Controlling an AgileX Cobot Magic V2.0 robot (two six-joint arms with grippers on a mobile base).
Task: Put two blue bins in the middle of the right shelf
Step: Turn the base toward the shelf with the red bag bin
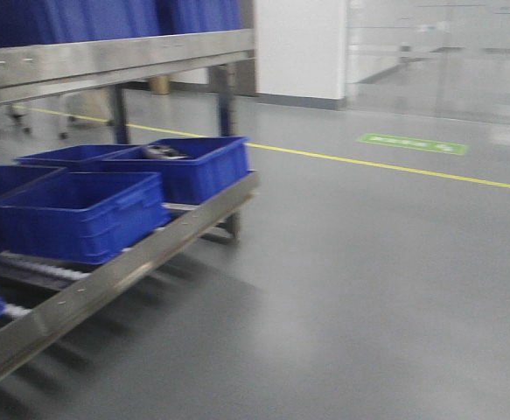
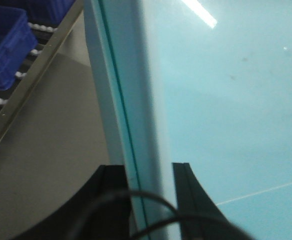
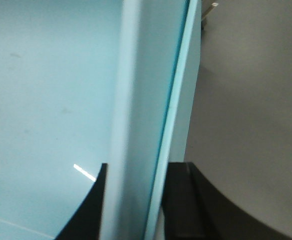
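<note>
Front view is pretty smeary, but the grey floor [image 1: 368, 297] takes up most of it. There's a metal rack [image 1: 123, 267] running along the left side, and a white wall [image 1: 298, 48] and glass partition [image 1: 438, 52] at the back.

The rack's upper shelf [image 1: 106, 57] has dark blue bins [image 1: 106, 17] on it. The lower level has at least 4 more. The front bin [image 1: 80, 214] sits nearest the rail. The rear bin [image 1: 193, 166] is at the rack's far end, with something dark in it that I can't make out. A yellow line [image 1: 394, 166] crosses the floor, and there's a green floor marking [image 1: 412, 143] just past it.

The task's bin only shows up in the 2 wrist views. It's a pale blue bin [image 2: 226, 100], looks washed out to cyan, and it's held off the rack over bare floor.

The left gripper [image 2: 146, 172] has its 2 black fingers clamped on either side of one bin wall, with the bin's inside to the right of that wall. A black cable [image 2: 110, 196] loops across in front. The rack's roller track [image 2: 23, 75] and another blue bin [image 2: 5, 45] are at the top left of that view.

The right gripper [image 3: 140, 172] is pinching the bin wall too, 1 finger on each face, with the inside on the left and grey floor on the right.
</note>
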